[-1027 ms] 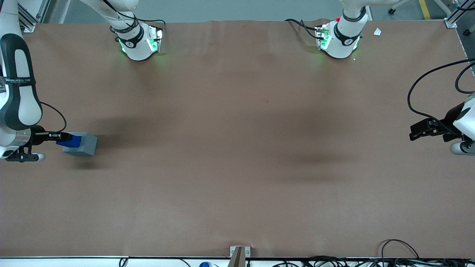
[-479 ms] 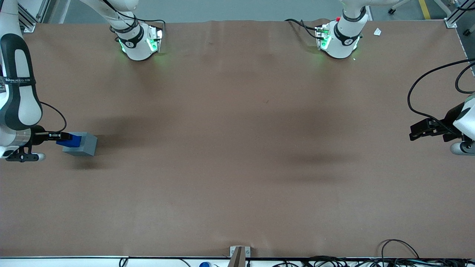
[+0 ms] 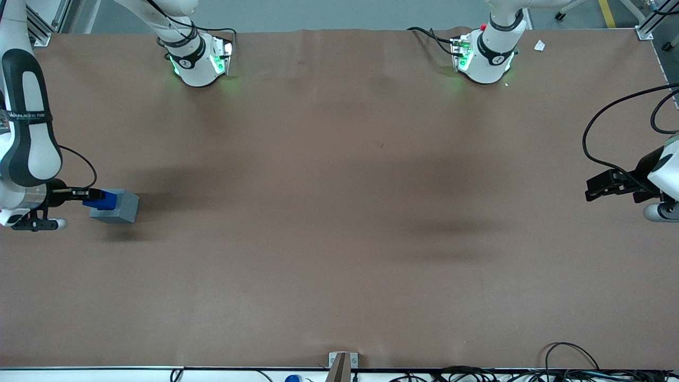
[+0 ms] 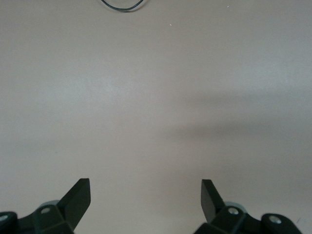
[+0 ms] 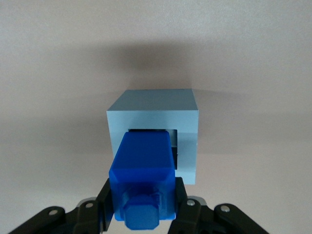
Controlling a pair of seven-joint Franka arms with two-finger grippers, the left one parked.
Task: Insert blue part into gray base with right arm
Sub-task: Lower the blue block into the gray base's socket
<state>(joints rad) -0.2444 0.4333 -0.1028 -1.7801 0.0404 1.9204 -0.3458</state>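
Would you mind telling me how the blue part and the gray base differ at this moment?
Colour: the blue part is bright blue, the gray base pale blue. Size: the blue part is narrower than the gray base. State: the blue part is held in the right arm's gripper, its end entering the socket, while the gray base rests on the brown table. Both are blocky plastic pieces.

The gripper point(image 5: 143, 207) clamps the blue part point(image 5: 142, 168) between its black fingers point(image 5: 105, 202), directly above the gray base point(image 5: 153, 119). The part's lower end overlaps the base's square socket point(image 5: 174, 146) (seating depth unclear).
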